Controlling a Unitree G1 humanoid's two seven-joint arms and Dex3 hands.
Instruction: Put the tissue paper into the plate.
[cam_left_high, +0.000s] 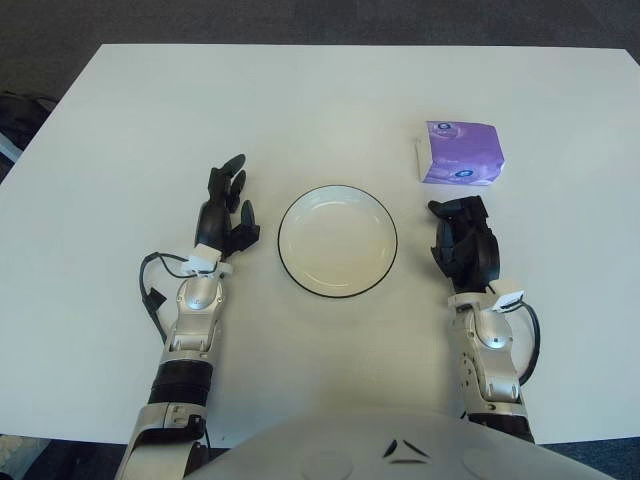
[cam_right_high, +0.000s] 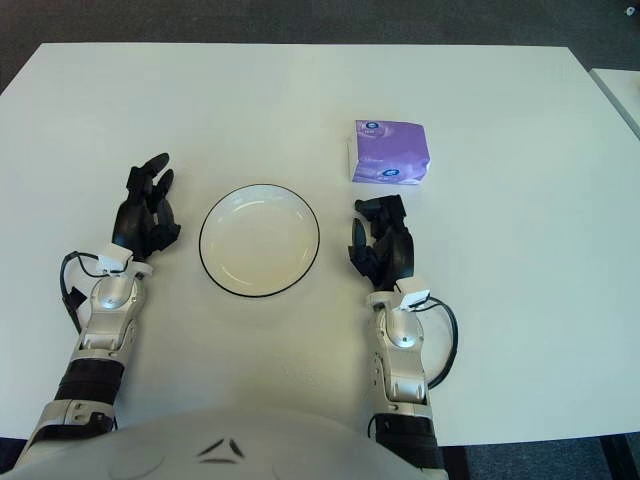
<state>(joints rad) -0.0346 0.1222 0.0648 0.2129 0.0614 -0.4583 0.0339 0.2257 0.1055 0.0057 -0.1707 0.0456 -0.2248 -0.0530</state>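
Bench (cam_left_high: 320, 90): a white top filling most of both views; its far edge and both far corners show against dark floor, while the near edge is cut off by the robot's grey body at the bottom. Wide bare stretches lie beyond the plate, to the left of the left hand and to the right of the right hand.
Floor (cam_left_high: 300, 20): a dark strip past the far edge; a dark thing at the left border is too cut off to name.
Plate (cam_left_high: 337, 281): round, white with a thin dark rim, standing near the middle between the two hands; nothing lies in it.
Tissue paper (cam_left_high: 460, 153): a purple packet with a white side panel, lying flat on the bench to the right of and beyond the plate, outside it, nothing touching it.
Right hand (cam_left_high: 464, 244): just right of the plate and near the packet's nearer side, with a clear gap of bare bench between fingertips and packet; the dark fingers are curled loosely downward and hold nothing. The forearm runs down to the bottom edge, its lower part hidden by the body.
Left hand (cam_left_high: 228, 210): shows just left of the plate, fingers stretched out and relaxed, holding nothing.
Cables: dark loops beside each wrist.
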